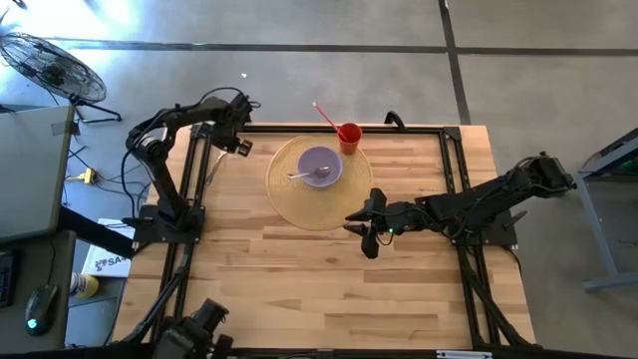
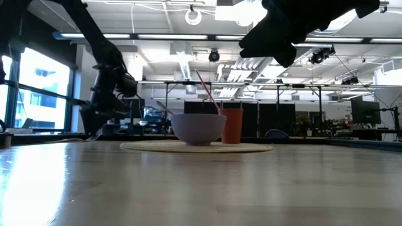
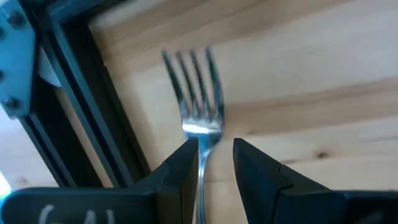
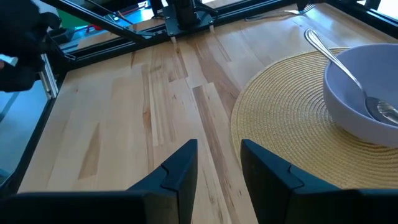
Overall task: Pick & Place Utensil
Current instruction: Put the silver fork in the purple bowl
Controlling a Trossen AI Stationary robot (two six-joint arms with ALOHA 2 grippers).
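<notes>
- We are seeing the left gripper (image 3: 210,163) open above the fork (image 3: 198,109) at the table's (image 1: 299,289) far left corner (tines pointing forward).
- We are seeing the right gripper (image 4: 219,163) hovering beside the placemat (image 4: 280,118), fingers apart, holding nothing.

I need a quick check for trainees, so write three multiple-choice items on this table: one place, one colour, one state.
1. The fork is:
A. in the bowl
B. below the left hand's fingers
C. in the cup

2. The cup is:
A. red
B. blue
C. white

3. The right hand is:
A. shut on a spoon
B. shut on the mat
C. open and empty

Key:
1 B: the left wrist view shows the fork lying below the left hand's open fingers.
2 A: the cup shows red from above.
3 C: the right hand has its fingers apart over bare wood.
</notes>
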